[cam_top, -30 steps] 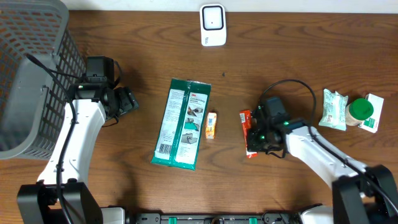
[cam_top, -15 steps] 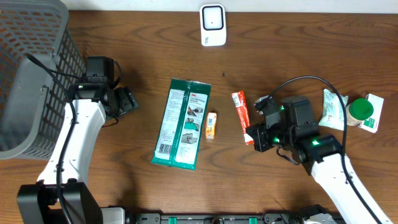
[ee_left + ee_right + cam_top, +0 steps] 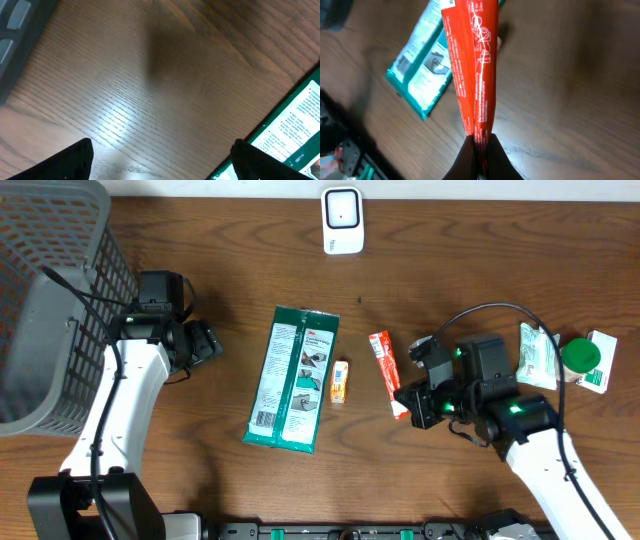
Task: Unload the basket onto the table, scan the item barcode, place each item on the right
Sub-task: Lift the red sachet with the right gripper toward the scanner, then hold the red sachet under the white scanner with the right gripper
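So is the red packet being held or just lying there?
Held: the right gripper is shut on one end of the red packet, and the rest sticks out beyond it.

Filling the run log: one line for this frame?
right gripper: shut on red stick packet | left gripper: open, empty | white scanner: packet not at it yet

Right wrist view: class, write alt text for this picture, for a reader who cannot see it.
The right gripper pinches the near end of a long red packet, which stretches away up the frame. Behind it, a green package lies on the wooden table.
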You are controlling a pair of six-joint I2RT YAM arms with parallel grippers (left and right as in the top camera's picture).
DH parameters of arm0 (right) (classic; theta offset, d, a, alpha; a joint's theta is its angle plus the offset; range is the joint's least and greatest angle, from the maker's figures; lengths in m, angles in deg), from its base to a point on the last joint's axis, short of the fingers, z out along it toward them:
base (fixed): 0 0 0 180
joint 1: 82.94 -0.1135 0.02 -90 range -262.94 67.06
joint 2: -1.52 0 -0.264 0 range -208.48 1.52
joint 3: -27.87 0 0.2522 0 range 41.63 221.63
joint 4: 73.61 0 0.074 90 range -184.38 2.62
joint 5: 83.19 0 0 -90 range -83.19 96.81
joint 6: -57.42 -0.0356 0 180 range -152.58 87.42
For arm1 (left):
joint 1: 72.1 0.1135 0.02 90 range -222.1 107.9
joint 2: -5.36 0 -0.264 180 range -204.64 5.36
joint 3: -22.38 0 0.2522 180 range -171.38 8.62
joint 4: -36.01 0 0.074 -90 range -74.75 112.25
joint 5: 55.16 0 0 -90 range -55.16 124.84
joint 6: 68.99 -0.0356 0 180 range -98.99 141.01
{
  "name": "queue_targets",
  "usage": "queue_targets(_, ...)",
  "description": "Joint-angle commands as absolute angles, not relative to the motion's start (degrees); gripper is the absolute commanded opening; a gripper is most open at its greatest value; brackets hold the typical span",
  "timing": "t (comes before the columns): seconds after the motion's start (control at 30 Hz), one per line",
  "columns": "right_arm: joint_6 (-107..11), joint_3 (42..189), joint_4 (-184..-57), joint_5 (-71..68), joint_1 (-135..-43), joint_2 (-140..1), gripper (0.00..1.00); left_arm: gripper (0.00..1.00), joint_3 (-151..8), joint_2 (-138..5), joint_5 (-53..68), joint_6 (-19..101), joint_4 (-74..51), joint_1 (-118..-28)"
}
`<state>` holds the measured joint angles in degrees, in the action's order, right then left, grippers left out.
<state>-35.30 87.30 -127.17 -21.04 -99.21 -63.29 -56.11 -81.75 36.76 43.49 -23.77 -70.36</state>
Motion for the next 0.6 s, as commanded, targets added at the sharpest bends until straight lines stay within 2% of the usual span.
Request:
queue_targets(0.0,-31.74,92.46,-130.36,-23.12,-98.66,-63.75,0.01,0.89,-56.39,-81.6,37.65,43.36,-23.77,-70.18)
queue_targets(0.2,-27.17,104.85,-141.68,-22.81,-98.03,-68.87,0.01,0.89,-56.39,-81.6,37.67,43.36,-23.77,-70.18)
queue_targets(0.57,-26.03,145.94,-159.12,-9.88,-97.61,-90.13,0.01,0.89,-56.39,-81.6,37.65,43.34,-23.77,-70.18)
